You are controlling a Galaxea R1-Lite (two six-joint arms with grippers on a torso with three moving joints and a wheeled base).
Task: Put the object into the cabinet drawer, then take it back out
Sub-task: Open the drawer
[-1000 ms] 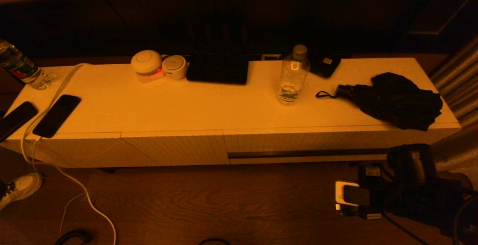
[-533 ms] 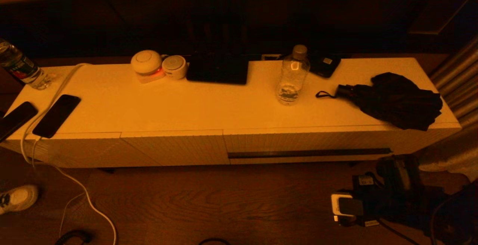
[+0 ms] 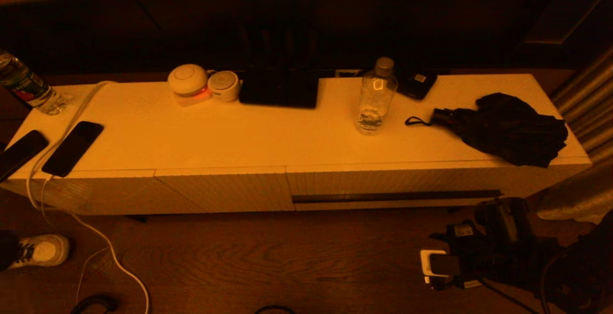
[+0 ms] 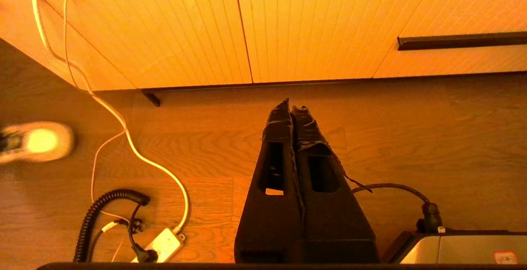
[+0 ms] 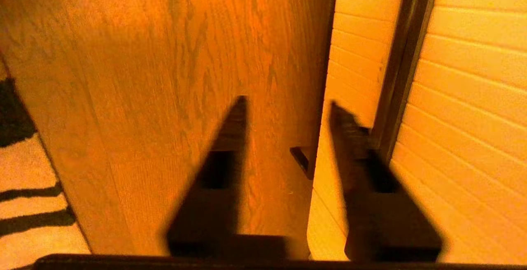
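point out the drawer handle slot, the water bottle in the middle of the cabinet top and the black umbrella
drawer handle slot (image 3: 396, 196): head view, middle of the dark horizontal slot in the ribbed front.
water bottle (image 3: 375, 98): head view, clear body below the cap.
black umbrella (image 3: 507, 129): head view, bunched dark fabric, right end of the cabinet top.

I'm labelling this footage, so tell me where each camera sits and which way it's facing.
Head view: high up, looking down at the long cabinet; the right gripper shows low over the floor.
Left wrist view: low, facing the cabinet front; left gripper shut, parked above the floor.
Right wrist view: beside the drawer; open gripper fingers show.
All three share the drawer's handle slot.
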